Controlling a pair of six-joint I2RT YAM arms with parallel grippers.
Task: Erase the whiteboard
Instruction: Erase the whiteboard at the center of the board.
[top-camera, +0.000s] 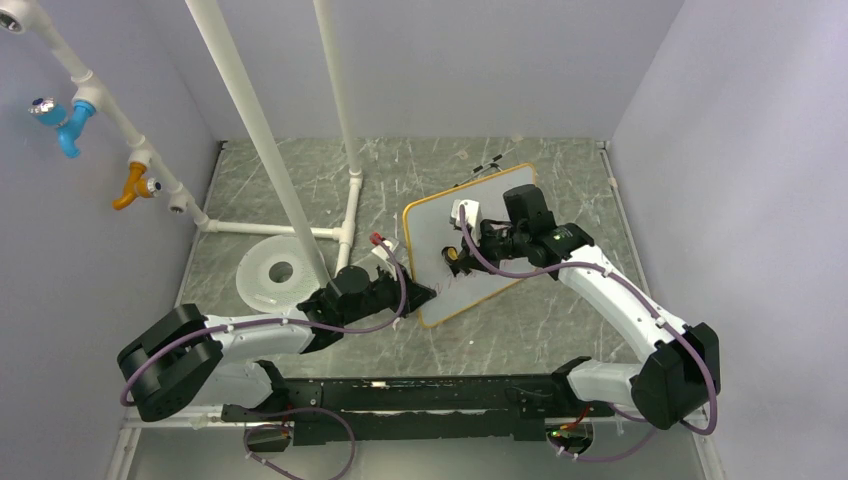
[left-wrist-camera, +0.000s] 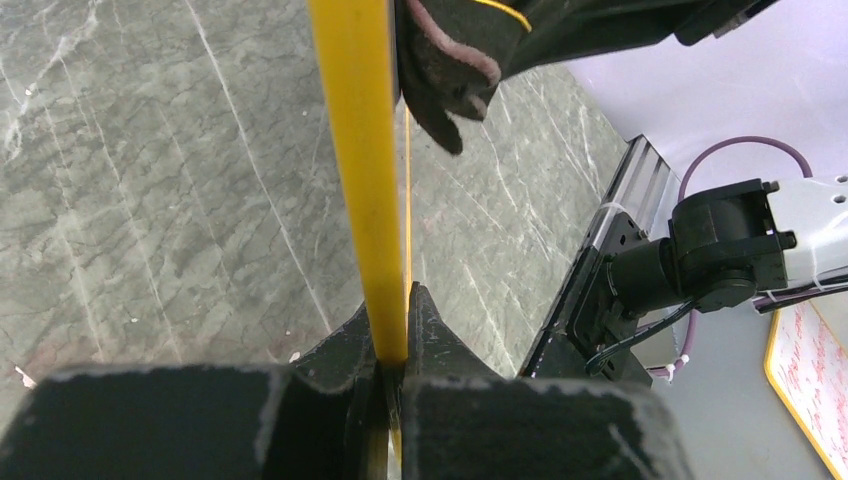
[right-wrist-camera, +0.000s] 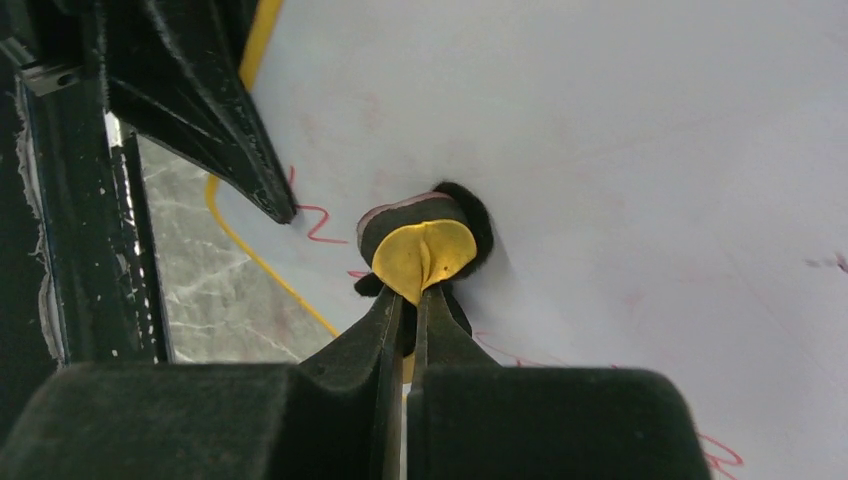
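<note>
Eraser (right-wrist-camera: 425, 250) pinched in the right tool (right-wrist-camera: 410, 295) presses the whiteboard (top-camera: 432, 235) just ahead, left tool (left-wrist-camera: 392, 345) clamped on its frame (left-wrist-camera: 360, 150); next, flat firm strokes over the red scrawl (right-wrist-camera: 318, 225) beside it.

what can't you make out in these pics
The red writing: the right wrist view shows only scraps. The eraser and right gripper cover the rest, and it is too small to read from above.
The whiteboard face: in the top view the right arm covers its middle, so how much is left to wipe is unclear.
Left wrist view: the board shows edge-on in the left gripper, with its face hidden.
</note>
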